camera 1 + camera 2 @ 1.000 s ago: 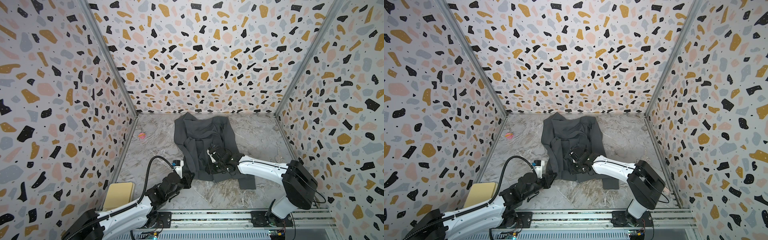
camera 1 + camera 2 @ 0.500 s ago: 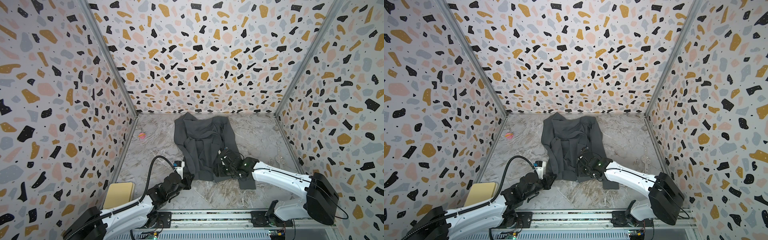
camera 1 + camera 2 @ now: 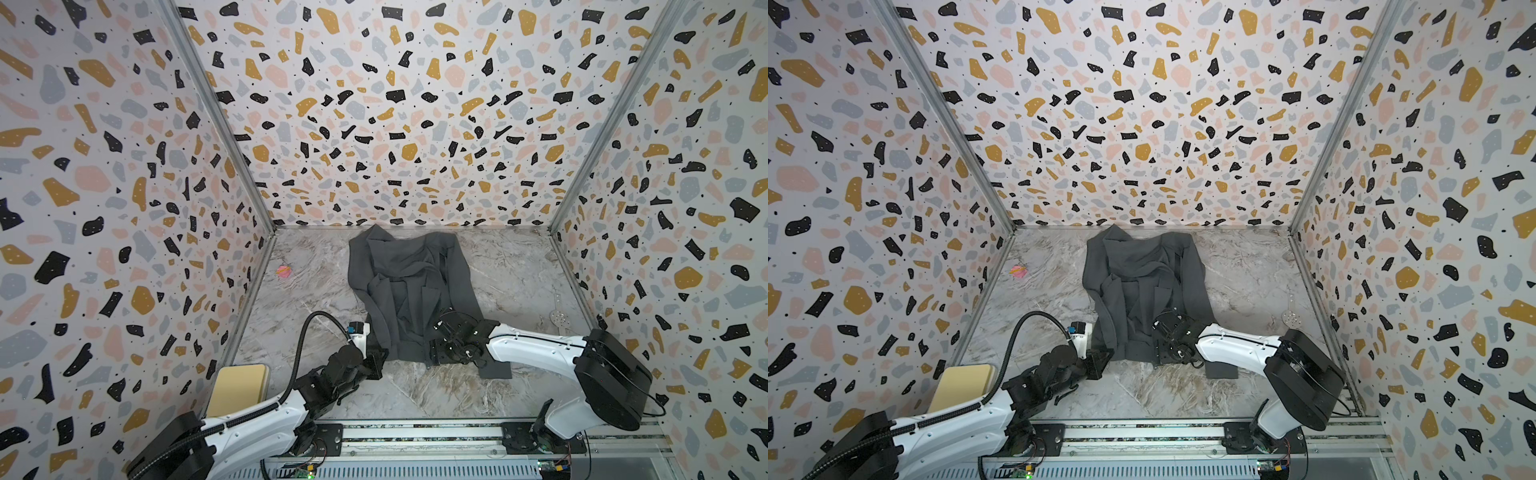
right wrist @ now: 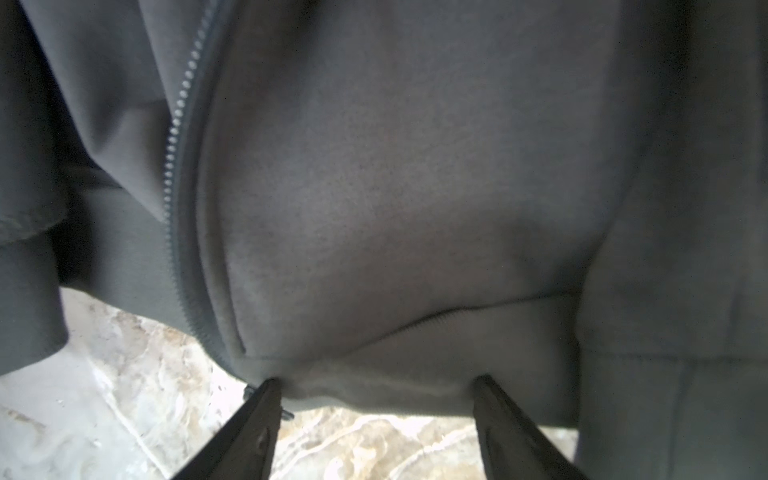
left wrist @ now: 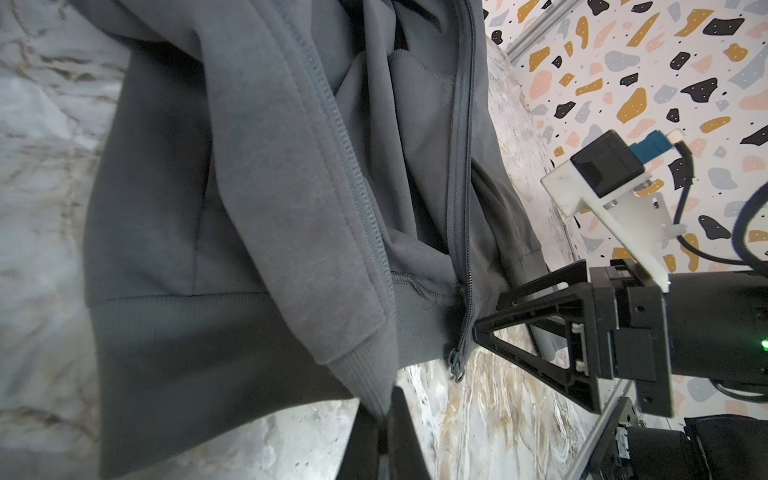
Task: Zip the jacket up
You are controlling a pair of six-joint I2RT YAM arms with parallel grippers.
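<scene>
Fabric fills both wrist views: the jacket [image 3: 409, 286] [image 3: 1142, 286] lies spread on the marbled tabletop [image 3: 415, 395], front up and unzipped. Its ribbed hem [image 5: 208, 332] is nearest both sets of fingers, and its collar end lies far beyond them, close to the back wall.

The left fingers [image 5: 392, 415] are pressed together on the bottom corner of 1 front panel, right where the ribbing ends, so they have that corner pinched. In both top views the left fingers [image 3: 376, 360] [image 3: 1098, 365] sit at the hem corner on their own arm's side. That panel's zip half [image 5: 345, 166] runs away from them along the flap edge.

The other zip half [image 5: 460, 166] lies apart from it, nearer the right fingers [image 4: 262, 415], and its slider [image 5: 457, 365] hangs at the hem edge. The right fingers stand wide apart and grasp nothing. Their 2 tips meet the edge of the hem, 1 just beside the slider and the other further along the ribbing, with a stretch of the hem between them. In both top views the right fingers [image 3: 436, 351] [image 3: 1160, 353] are over the hem near the middle of the jacket.

A pink scrap [image 3: 284, 271] lies well beyond the left fingers, near the side wall. A tan pad [image 3: 239, 388] sits behind them, beside their arm. A flat dark grey piece [image 3: 494, 369] lies under the right arm, just behind the right fingers; whether it belongs to the jacket cannot be told.
</scene>
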